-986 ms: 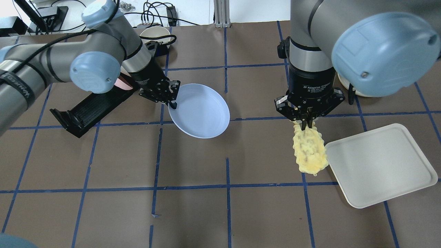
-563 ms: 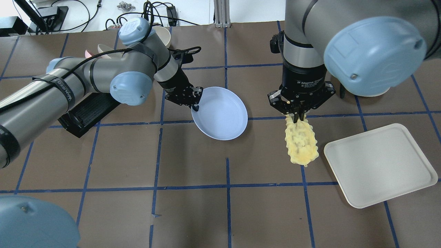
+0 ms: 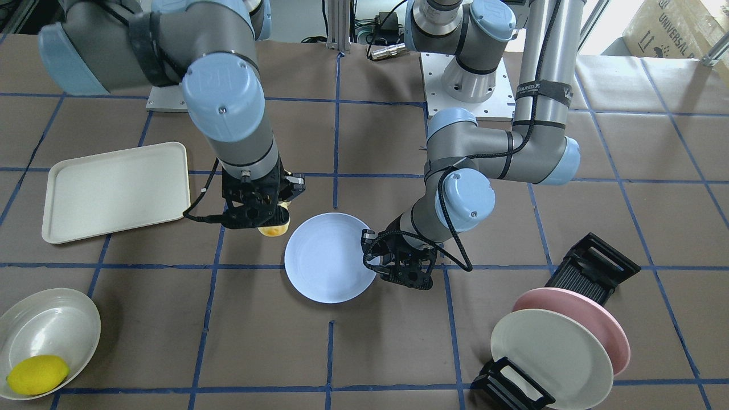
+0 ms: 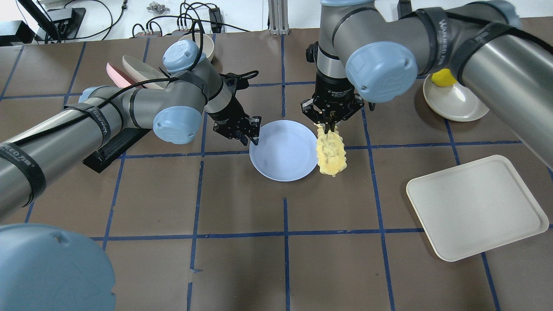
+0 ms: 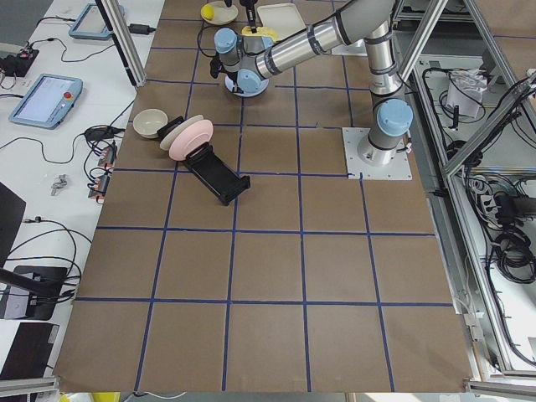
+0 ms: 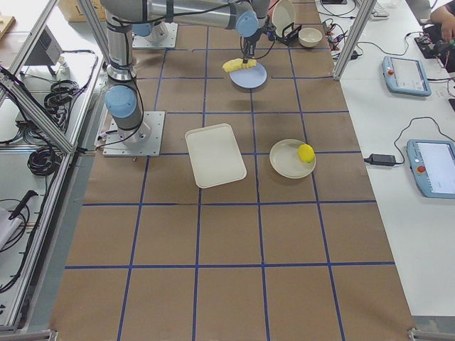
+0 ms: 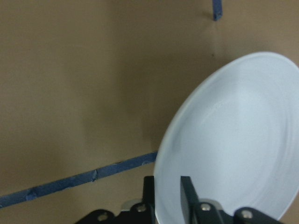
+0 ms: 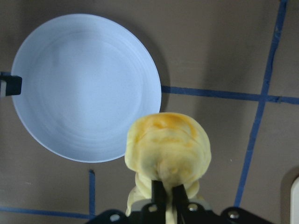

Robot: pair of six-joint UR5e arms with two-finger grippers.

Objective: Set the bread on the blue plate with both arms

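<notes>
The blue plate [image 4: 281, 151] is near the table's middle, and my left gripper [image 4: 252, 137] is opening at its left rim. The left wrist view shows the fingers [image 7: 188, 190] apart around the rim of the plate [image 7: 233, 140]. My right gripper [image 4: 329, 125] is shut on one end of the pale-yellow bread [image 4: 331, 150]. The loaf hangs down just beside the plate's right rim. In the right wrist view the bread [image 8: 168, 144] is next to the plate [image 8: 86, 86], not over its middle. In the front view the plate [image 3: 327, 259] lies between both grippers.
A white tray [image 4: 477, 207] lies at the right front. A cream bowl [image 4: 458, 106] with a lemon [image 4: 443, 77] sits at the far right. A black rack [image 3: 592, 267] with a pink plate [image 3: 612, 330] and a cream plate [image 3: 549, 350] stands on the left side.
My left arm has carried the plate to the right. My right arm has carried the bread left and farther away from me, from beside the tray to the plate's right rim.
</notes>
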